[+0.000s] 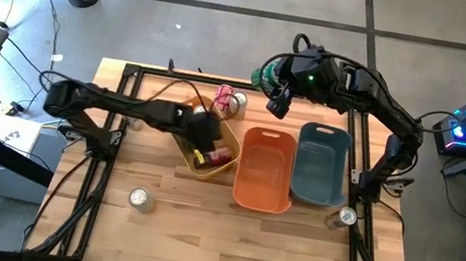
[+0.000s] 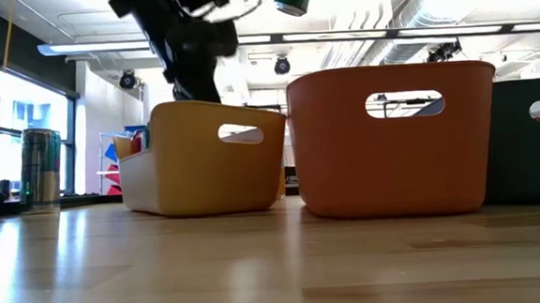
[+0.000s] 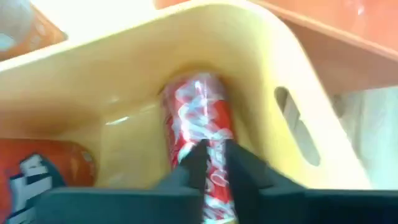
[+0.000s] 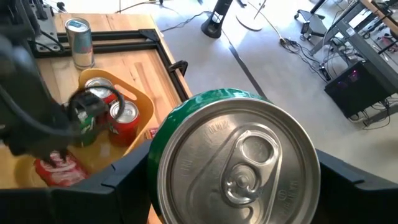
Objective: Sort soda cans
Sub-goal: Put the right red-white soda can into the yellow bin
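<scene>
Green can (image 4: 233, 165) is held in my right gripper (image 1: 274, 89), fingers spread around its body, up in the air past the far end of the orange bin (image 1: 265, 169). Not dropped in any bin yet.

Red can (image 3: 202, 140) lies on its side on the floor of the yellow bin (image 1: 226, 128). My left gripper (image 3: 212, 163) is down inside that bin, fingers drawn nearly together right over the can; I can't tell whether they pinch it or have let it go.

The right wrist view shows two more red-bodied cans (image 4: 115, 106) upright in the yellow bin's far end, so red seems to be going there.

Left to do, as I read it: pink can (image 1: 224, 100) at the far edge, one silver-topped can (image 1: 140, 198) near-left on the table, another (image 1: 347, 217) by the teal bin (image 1: 321, 165). Orange and teal bins look empty from above. Roughly a third done, I'd guess.
</scene>
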